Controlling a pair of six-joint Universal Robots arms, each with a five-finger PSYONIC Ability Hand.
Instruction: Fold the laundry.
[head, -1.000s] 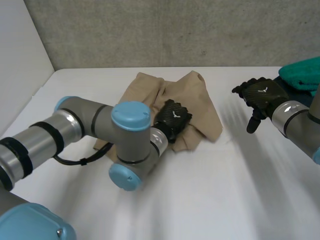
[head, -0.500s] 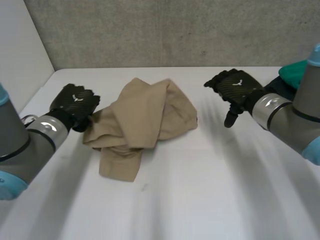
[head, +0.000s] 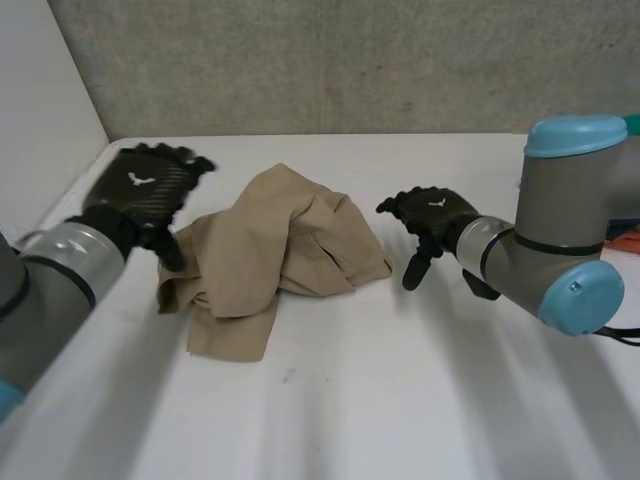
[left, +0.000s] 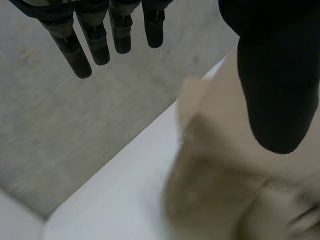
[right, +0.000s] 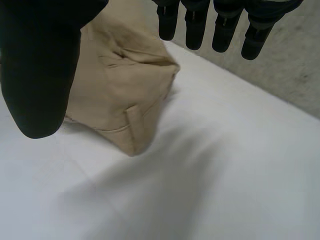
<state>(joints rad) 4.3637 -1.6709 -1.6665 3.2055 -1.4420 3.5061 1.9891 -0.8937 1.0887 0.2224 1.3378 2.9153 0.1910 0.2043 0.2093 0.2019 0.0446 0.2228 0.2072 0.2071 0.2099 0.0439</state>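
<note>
White table (head: 420, 400), smooth and matt. Rough grey wall (head: 350, 60), speckled like concrete, rising straight from the table's far edge. Plain white panel (head: 40, 100) closing off the table's left side, meeting the grey wall at the table's far left corner. Small orange-red thing (head: 626, 240) at the table's right edge, partly hidden, too little of it seen to name

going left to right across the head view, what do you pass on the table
left robot hand → crumpled tan cloth → right robot hand → right arm with its light-blue caps
</note>
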